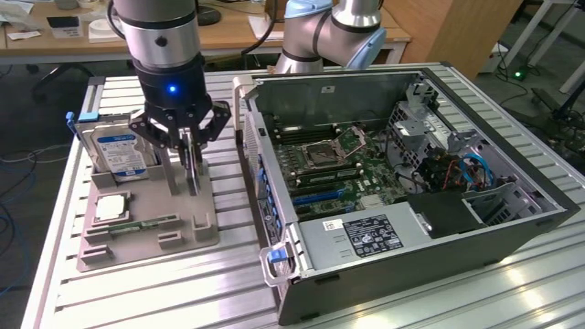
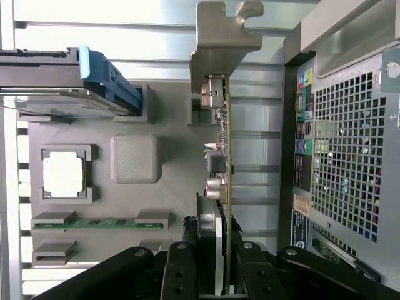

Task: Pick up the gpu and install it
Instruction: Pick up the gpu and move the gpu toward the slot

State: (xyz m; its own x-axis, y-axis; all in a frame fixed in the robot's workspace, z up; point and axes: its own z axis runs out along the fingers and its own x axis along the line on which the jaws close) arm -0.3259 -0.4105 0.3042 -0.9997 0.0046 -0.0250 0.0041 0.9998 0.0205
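Note:
The gpu (image 1: 193, 173) stands on edge over the grey parts holder (image 1: 188, 236), left of the open computer case (image 1: 521, 223) in the exterior view. My gripper (image 1: 189, 145) comes down from above and is shut on its upper edge. In the wrist view the gpu (image 2: 221, 156) appears edge-on, a thin green-brown board with its silvery bracket (image 2: 219, 37) at the far end, and my gripper (image 2: 215, 253) has one dark finger on each face. I cannot tell whether the card's lower edge is clear of the holder's slot (image 2: 201, 107). The motherboard (image 1: 333, 168) lies exposed inside the case.
The holder also carries a silver hard drive with a blue-white label (image 1: 119, 154), a square processor (image 1: 109, 205) and a slim green memory stick (image 1: 142, 224). A second robot arm (image 1: 329, 31) stands behind the case. The case's perforated back panel (image 2: 350, 156) is close beside the card.

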